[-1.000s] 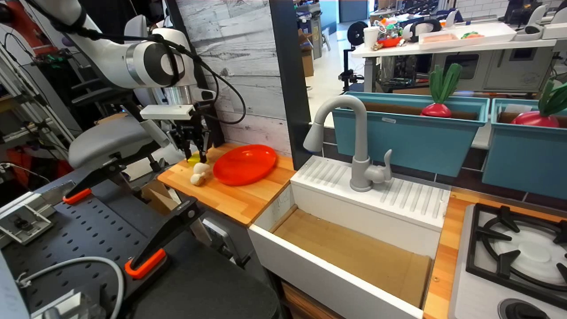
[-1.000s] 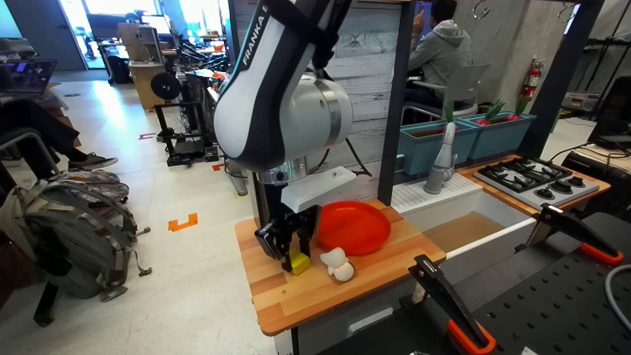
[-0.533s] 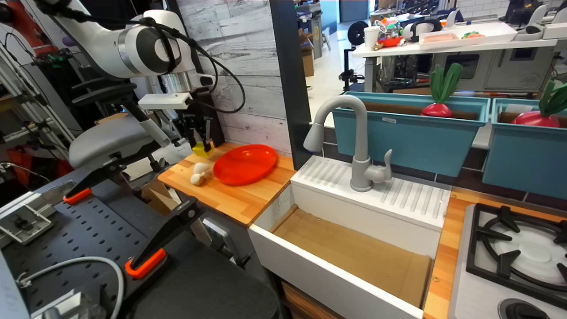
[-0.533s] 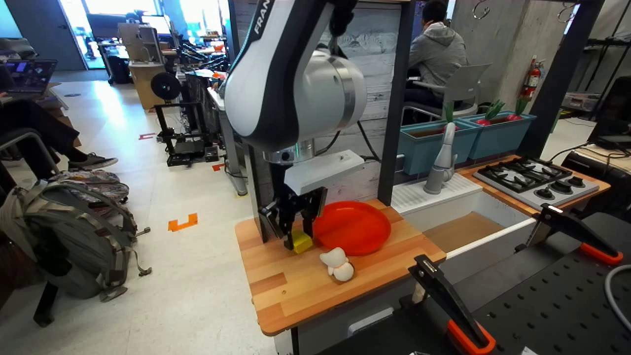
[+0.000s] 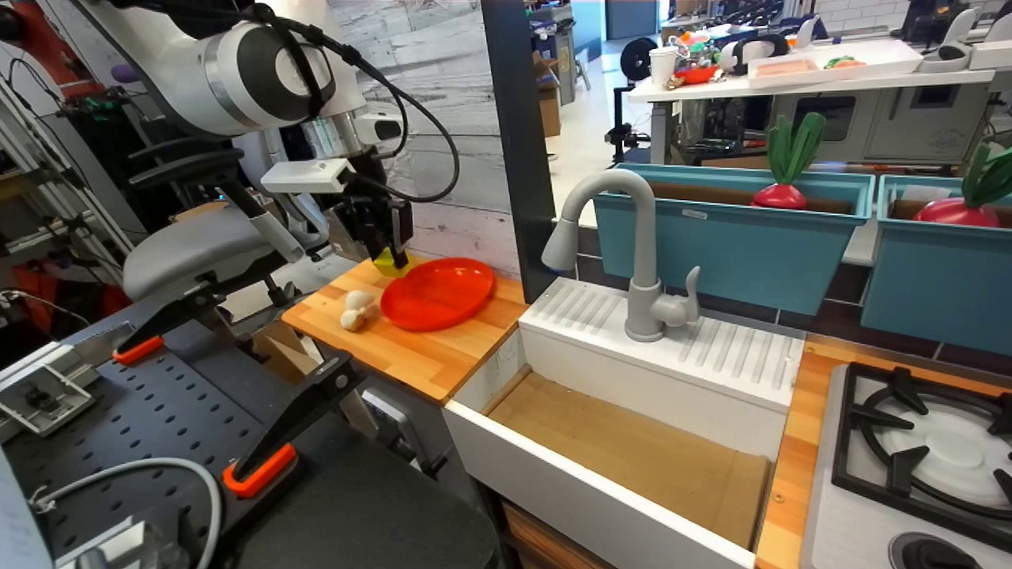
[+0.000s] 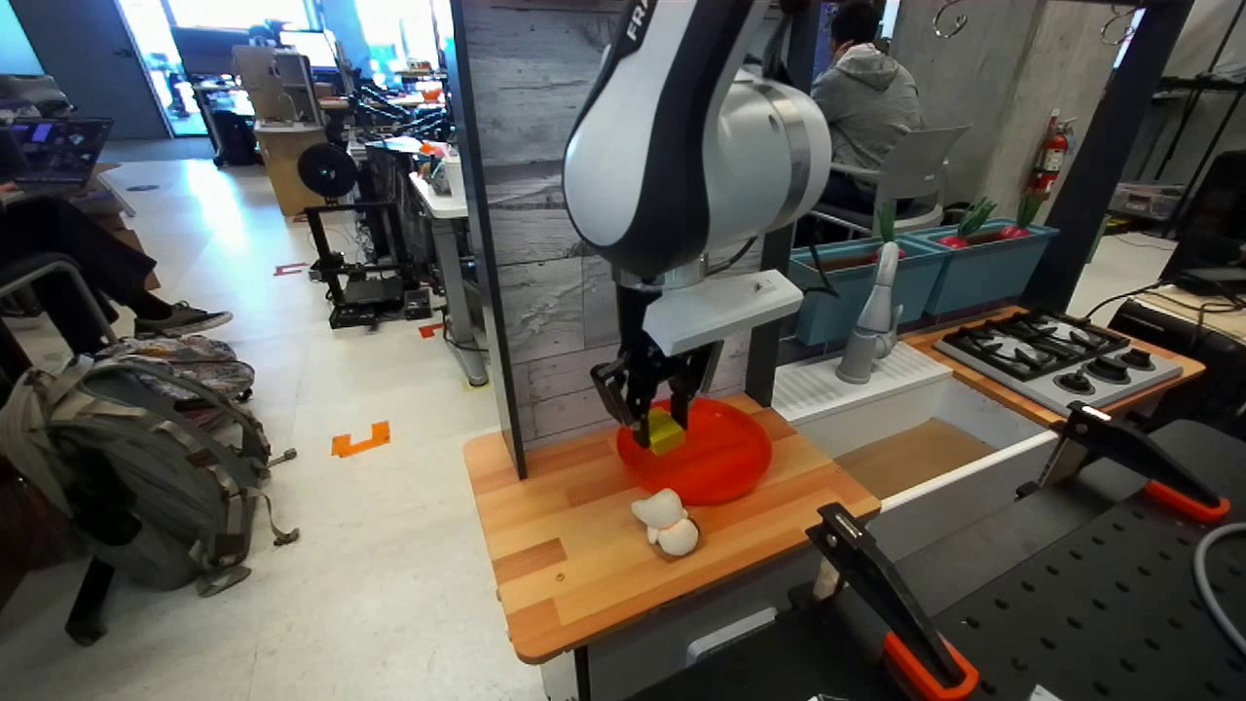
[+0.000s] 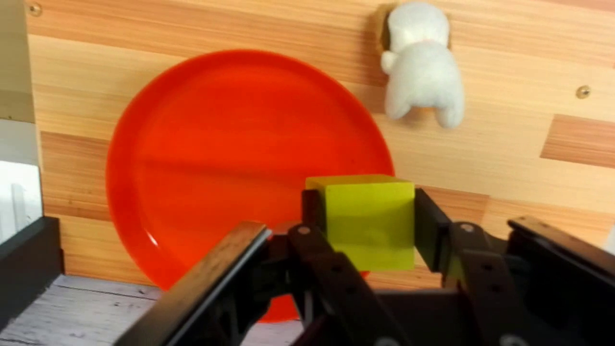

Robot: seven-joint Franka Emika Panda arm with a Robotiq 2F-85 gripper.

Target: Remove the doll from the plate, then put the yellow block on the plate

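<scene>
My gripper (image 7: 369, 216) is shut on the yellow block (image 7: 370, 226), with a finger pad on each side. It holds the block in the air over the plate's edge nearest the counter's open end. The gripper (image 6: 662, 428) and block (image 6: 666, 435) also show in an exterior view. The round red plate (image 7: 240, 125) lies flat with nothing on it; it shows in both exterior views (image 5: 439, 294) (image 6: 725, 462). The doll (image 7: 423, 67), a small whitish figure, lies on the wooden counter beside the plate, apart from it. It shows in both exterior views (image 5: 357, 310) (image 6: 669, 526).
The wooden counter (image 6: 584, 574) ends at open floor on one side. A whitewashed plank wall (image 6: 545, 292) stands close behind the plate. A dark post (image 5: 518, 142), a sink (image 5: 617, 442) and a grey faucet (image 5: 640, 253) lie beyond it. Black clamps (image 6: 886, 594) stand in front.
The gripper has lifted the yellow block off the counter and carried it toward the plate, rightward in both exterior views. The doll and plate have not moved.
</scene>
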